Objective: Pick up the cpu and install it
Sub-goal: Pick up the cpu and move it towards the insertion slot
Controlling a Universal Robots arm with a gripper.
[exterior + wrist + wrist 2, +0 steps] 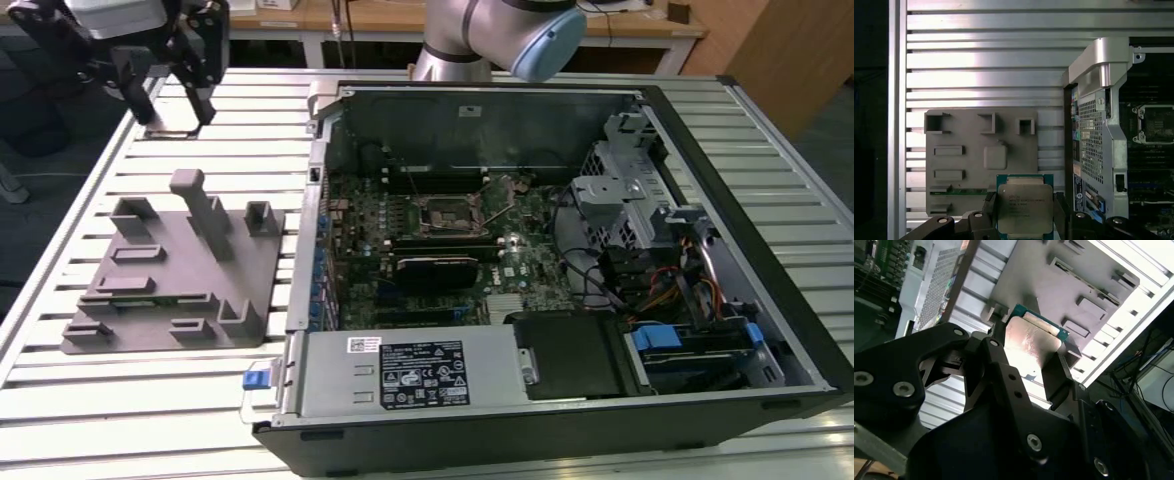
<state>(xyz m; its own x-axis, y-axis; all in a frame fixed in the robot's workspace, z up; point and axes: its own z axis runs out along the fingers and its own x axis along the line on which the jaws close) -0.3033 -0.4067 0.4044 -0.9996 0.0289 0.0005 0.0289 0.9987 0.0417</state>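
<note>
Gripper (171, 112) clamped on cpu (1025, 210) edges, fingers narrowly apart — near grey fixture (981, 150).

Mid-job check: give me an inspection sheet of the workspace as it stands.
Surface: slatted metal table, bearing grey fixture and open computer case.
Job's things: cpu held clear of the grey fixture, metal top showing in the first wrist view; motherboard socket looks vacant.
Clutter: nothing seen.
Grippers: pincer shut on the cpu, above the table.
Cables: coloured wires inside the case.
Surroundings: wooden desk behind the table.
</note>
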